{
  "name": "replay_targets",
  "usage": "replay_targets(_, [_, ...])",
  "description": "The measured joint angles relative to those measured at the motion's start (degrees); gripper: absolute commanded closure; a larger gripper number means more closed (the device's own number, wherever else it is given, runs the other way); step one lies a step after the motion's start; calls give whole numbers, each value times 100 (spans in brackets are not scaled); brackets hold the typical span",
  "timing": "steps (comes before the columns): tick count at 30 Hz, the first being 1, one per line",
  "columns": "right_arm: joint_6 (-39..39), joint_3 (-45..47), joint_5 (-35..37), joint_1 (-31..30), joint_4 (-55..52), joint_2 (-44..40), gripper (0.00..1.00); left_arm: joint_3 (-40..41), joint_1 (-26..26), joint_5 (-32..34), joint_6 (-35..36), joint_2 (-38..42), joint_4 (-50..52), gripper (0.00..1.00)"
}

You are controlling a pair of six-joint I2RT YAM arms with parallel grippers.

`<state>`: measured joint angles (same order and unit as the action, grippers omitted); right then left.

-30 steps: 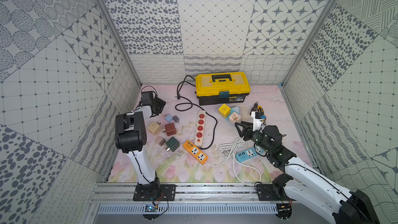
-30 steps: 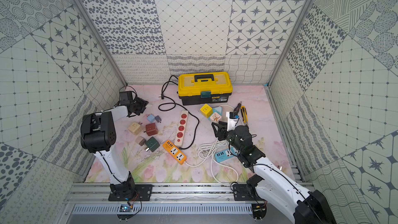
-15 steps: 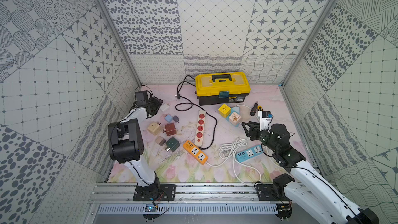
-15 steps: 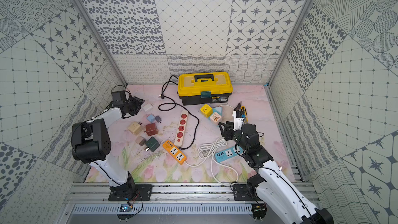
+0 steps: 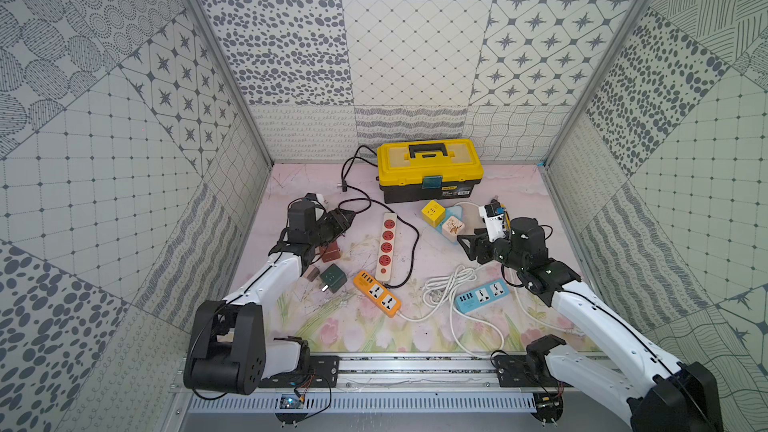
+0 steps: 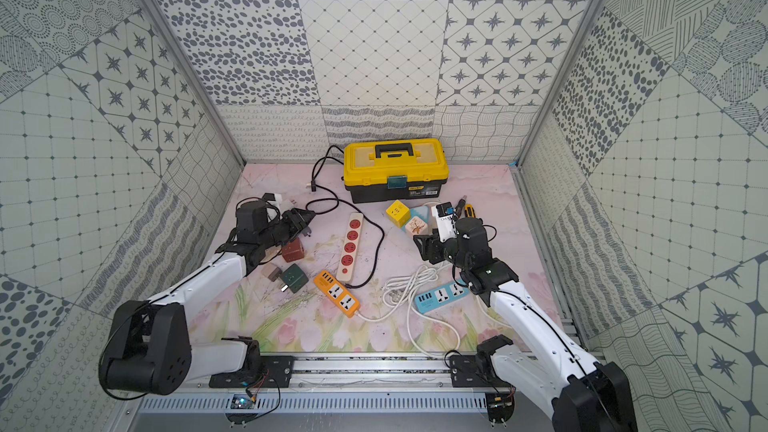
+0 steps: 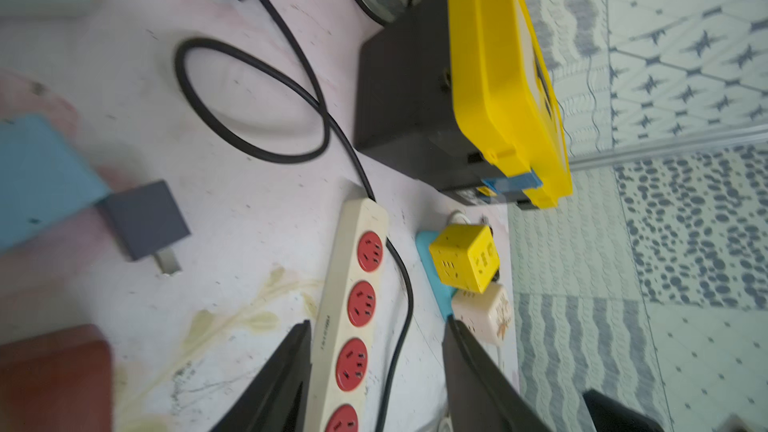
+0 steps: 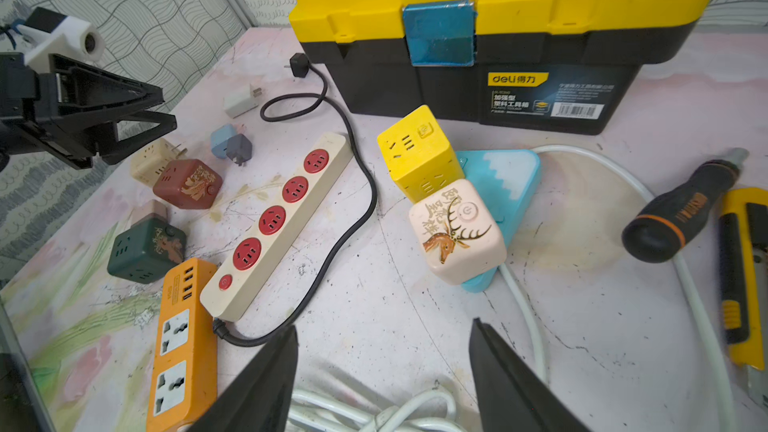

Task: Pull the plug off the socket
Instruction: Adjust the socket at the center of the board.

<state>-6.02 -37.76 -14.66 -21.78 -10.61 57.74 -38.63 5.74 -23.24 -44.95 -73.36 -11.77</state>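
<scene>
My right gripper (image 8: pixel 384 324), jaws apart and empty, faces the deer plug (image 8: pixel 457 230) just ahead, seemingly seated in the teal socket (image 8: pixel 509 176); my left gripper (image 5: pixel 340 220) is farther.

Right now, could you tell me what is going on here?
Two robot arms reach over a table strewn with power strips and plug cubes. Both grippers are open and hold nothing. The left gripper hovers near the cream power strip; the right gripper points at the yellow cube and pink cube that sit on a blue socket base.
</scene>
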Motion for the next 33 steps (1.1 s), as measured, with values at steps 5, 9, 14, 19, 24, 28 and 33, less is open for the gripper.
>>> replay_targets(5, [966,-243,105,0,-223,621,18,728,564,-120,-94,520,-533,44])
replay_targets(9, [1720,-798,520,0,-535,1368,14,1104,702,-188,-133,769,-785,42])
replay_targets(14, [2474,-1412,750,0,-793,2120,10,1331,732,-208,-170,894,-1027,33])
replay_targets(19, [2981,-2072,734,0,-1088,2879,9,1513,570,-299,-323,852,-1370,33])
replay_targets(24, [3276,-2583,678,0,-1357,3510,9,1668,271,-538,-632,608,-1816,33])
replay_targets(28, [3412,-2826,726,0,-1504,3856,11,1720,125,-710,-894,431,-2081,33])
replay_targets(33, [3552,-3016,776,-17,-1585,4234,17,1718,68,-866,-1095,343,-2315,33])
